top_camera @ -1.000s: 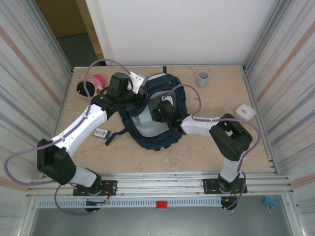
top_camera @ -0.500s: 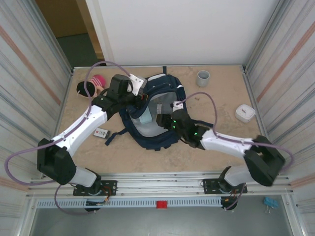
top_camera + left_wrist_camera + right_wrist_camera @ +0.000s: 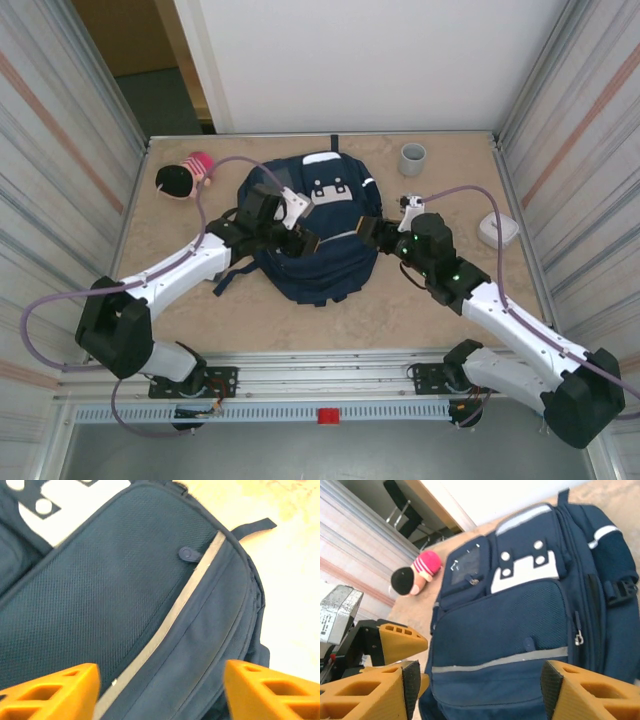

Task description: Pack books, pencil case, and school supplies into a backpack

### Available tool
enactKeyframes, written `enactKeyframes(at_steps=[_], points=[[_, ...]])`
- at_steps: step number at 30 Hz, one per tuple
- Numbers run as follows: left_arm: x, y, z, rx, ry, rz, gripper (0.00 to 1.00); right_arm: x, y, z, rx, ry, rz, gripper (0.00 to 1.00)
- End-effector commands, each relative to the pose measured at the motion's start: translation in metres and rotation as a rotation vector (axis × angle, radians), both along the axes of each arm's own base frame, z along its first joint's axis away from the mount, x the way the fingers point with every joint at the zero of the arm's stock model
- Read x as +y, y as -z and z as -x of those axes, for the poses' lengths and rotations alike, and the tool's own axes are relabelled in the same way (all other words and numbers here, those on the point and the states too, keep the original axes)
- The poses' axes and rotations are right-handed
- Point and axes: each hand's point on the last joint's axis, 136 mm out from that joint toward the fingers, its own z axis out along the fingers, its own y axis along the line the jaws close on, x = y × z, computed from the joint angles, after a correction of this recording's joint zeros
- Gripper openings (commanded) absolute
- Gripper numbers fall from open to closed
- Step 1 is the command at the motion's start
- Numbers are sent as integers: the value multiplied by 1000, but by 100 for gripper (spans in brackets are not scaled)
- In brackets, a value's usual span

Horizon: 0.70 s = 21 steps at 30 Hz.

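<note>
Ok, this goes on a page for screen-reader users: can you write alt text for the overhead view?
A navy backpack lies front up on the table, the left pincer open over its left side and the right pincer open at its right edge, both empty. A grey cup, a white box and a pink-and-black toy sit around it.

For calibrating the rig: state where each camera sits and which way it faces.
Top external: above and behind the robot, looking down on the table; left arm and right arm flank the backpack.
Left wrist: on the left arm, looking down onto the backpack; open left end effector at the bottom edge.
Right wrist: low at the backpack's side, facing across it toward the doll; open right end effector below.
Shared: top and right wrist both show the doll.
</note>
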Motion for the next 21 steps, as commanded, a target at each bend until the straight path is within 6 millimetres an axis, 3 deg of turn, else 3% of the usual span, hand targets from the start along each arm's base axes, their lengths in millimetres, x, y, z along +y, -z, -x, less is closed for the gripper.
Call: enactKeyframes(at_steps=[1,5,9,13,21], points=[[14,-20,-1,-17,-67,94,75,2,8,13,123,-54,-17,67],[63,-6,-21,106,-290,155,80,16,19,11,231,-130,-7,68],[93,14,-36,192,-421,212,80,31,31,13,343,-197,-19,70],[103,25,-54,193,-474,236,80,38,54,17,436,-217,-38,72],[100,52,-87,271,-476,302,83,38,91,26,534,-220,-38,73]])
